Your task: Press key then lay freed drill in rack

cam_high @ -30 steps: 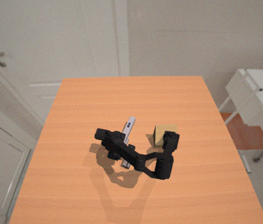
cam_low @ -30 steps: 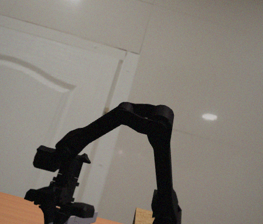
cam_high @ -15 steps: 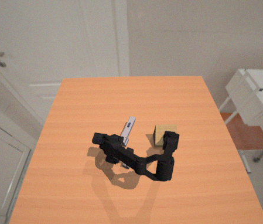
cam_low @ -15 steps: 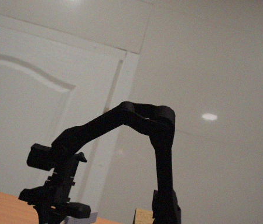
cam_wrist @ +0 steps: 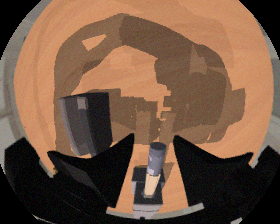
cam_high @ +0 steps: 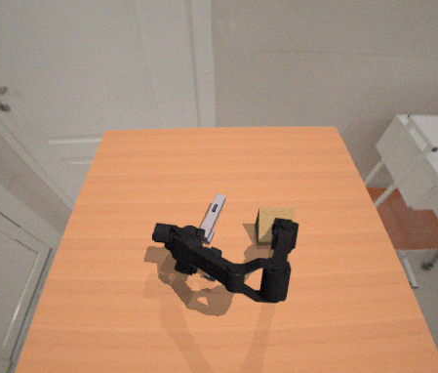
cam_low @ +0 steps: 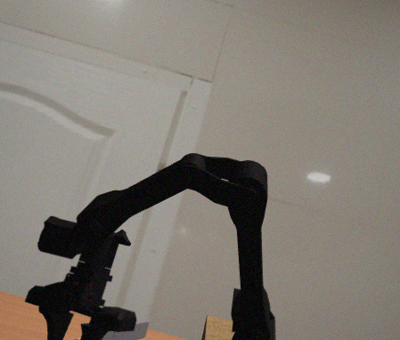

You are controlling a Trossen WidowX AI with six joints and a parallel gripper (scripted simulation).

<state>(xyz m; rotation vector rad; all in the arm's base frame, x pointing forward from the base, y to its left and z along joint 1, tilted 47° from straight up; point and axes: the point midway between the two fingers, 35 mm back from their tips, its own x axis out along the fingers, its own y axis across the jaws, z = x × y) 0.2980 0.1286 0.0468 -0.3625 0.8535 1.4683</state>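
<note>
Inventory, as I see it from here. One gripper (cam_wrist: 157,163), half open, nothing visibly clamped. One drill (cam_wrist: 155,165), a small cylinder, sits between the fingers in the wrist view, long axis along the gap, pointing away from the wrist. One grey rack (cam_high: 213,217) lies on the table (cam_high: 117,303) just beyond the gripper, angled up-right. One tan block (cam_high: 274,222) beside the arm.
</note>
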